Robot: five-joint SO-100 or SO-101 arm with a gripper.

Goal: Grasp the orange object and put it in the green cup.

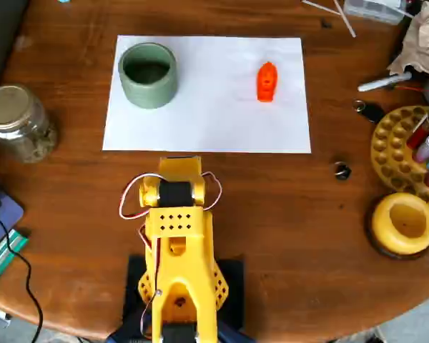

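One overhead view of a round wooden worktop (286, 214) carrying a white sheet (207, 114) near its far edge. Yellow arm (177, 257) rises from the near edge, folded back over its base; the hand (179, 168) points toward the sheet's near edge, but whether its fingers are spread or pressed together cannot be told from above. It holds nothing visible. Green cup (149, 75), short, thick-walled and matte with a dark interior, stands upright at the sheet's far left corner and looks empty. Orange object (267, 81), small, bright, elongated with a rounded tip, lies toward the sheet's far right corner, well apart from cup and hand. Judged from this layout, no step is done: reach, grasp, carry and drop all remain.
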